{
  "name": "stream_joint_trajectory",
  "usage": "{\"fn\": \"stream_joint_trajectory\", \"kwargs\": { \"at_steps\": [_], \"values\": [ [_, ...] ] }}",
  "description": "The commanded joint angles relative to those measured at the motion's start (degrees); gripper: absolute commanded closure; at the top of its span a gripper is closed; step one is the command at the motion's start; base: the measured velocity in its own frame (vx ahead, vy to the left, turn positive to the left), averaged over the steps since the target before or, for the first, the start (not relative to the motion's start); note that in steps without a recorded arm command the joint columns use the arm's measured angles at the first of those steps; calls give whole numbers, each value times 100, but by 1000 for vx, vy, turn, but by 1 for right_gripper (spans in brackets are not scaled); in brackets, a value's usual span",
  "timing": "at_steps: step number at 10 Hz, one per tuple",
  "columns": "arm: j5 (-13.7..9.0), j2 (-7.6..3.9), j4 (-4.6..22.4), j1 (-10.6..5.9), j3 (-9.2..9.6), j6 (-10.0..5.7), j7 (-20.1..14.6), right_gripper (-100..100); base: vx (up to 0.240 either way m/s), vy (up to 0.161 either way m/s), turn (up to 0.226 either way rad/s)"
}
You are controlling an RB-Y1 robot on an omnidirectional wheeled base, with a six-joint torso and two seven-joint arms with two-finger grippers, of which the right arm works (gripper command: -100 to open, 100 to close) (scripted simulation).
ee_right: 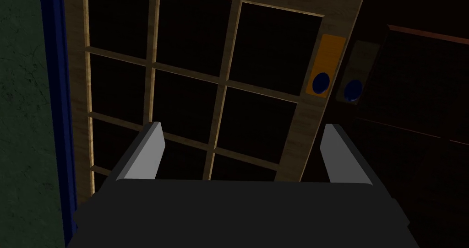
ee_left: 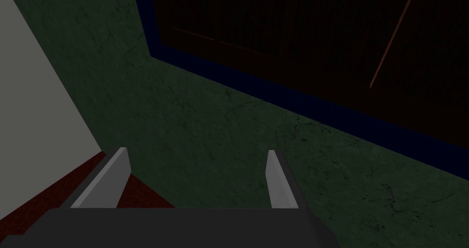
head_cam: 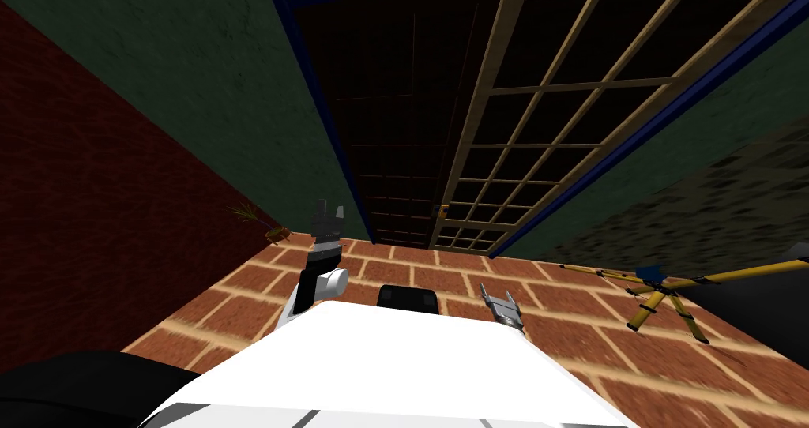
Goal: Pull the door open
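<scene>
Right wrist view: spread fingers (ee_right: pixel 145 153) short of door (ee_right: pixel 308 126) edge

Two door leaves (head_cam: pixel 472 123) (head_cam: pixel 395 131), two blue knobs (ee_right: pixel 322 80) (ee_right: pixel 353 88), one yellow tripod (head_cam: pixel 660 293), one plant (head_cam: pixel 261 222), two end effectors (head_cam: pixel 331 208) (head_cam: pixel 496 291).

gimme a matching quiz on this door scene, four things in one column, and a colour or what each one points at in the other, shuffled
Column one:
1 left tool
2 right tool
3 door frame
4 handle plate

Column two:
a orange
b points at the green wall
c dark blue
d points at the gridded door

Pairs: 1-b, 2-d, 3-c, 4-a
</scene>
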Motion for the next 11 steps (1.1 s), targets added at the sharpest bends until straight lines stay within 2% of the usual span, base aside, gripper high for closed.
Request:
{"fn": "stream_joint_trajectory", "kwargs": {
  "at_steps": [1,2,4,5,6,9,11],
  "values": [
    [-45,-57,206,-101,-69,-47,42,-100,-29,-32,8],
    [-69,-60,238,-111,-107,-33,60,-100,-10,-17,17],
    [-231,-53,447,-216,-351,59,188,-100,-26,-71,94],
    [-302,-23,535,-301,-448,97,250,-100,4,-104,128],
    [-390,43,638,-462,-557,141,334,-100,78,-135,225],
    [-463,154,710,-705,-620,173,417,-100,153,-109,107],
    [-500,256,734,-926,-626,184,470,-100,209,-57,126]
  ]
}}
